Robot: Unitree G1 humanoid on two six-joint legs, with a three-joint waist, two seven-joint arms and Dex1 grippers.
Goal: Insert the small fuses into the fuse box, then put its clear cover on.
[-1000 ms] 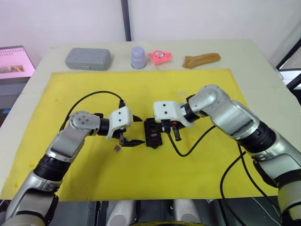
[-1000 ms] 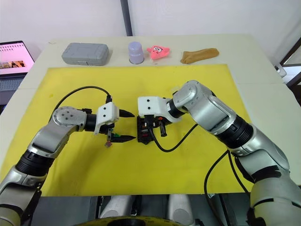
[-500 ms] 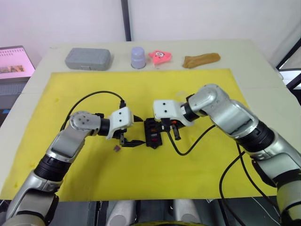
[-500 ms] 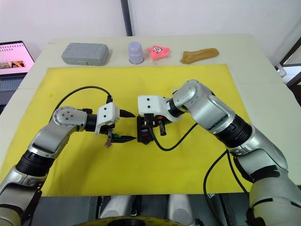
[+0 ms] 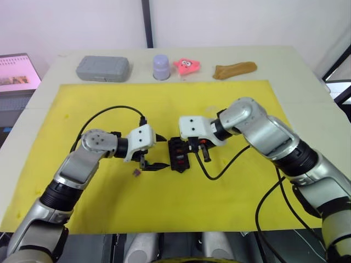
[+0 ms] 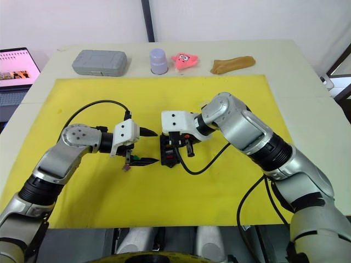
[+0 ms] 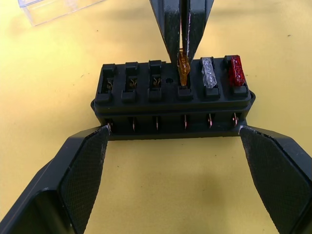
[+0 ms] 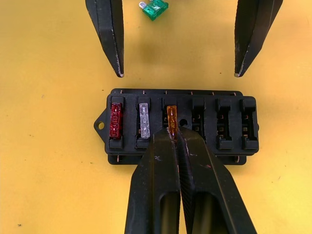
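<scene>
The black fuse box lies on the yellow mat. A red fuse and a grey fuse sit in its first two slots. My right gripper is shut on an orange-yellow fuse standing in the third slot. On the opposite side, my left gripper is open, its fingertips close to the box's two end corners. A green fuse and a purple one lie loose on the mat by the left gripper. The clear cover rests beyond the box.
Along the table's far edge stand a grey case, a lilac cup, a pink toy and a brown object. A laptop sits off the far left. Black cables trail from both wrists over the mat.
</scene>
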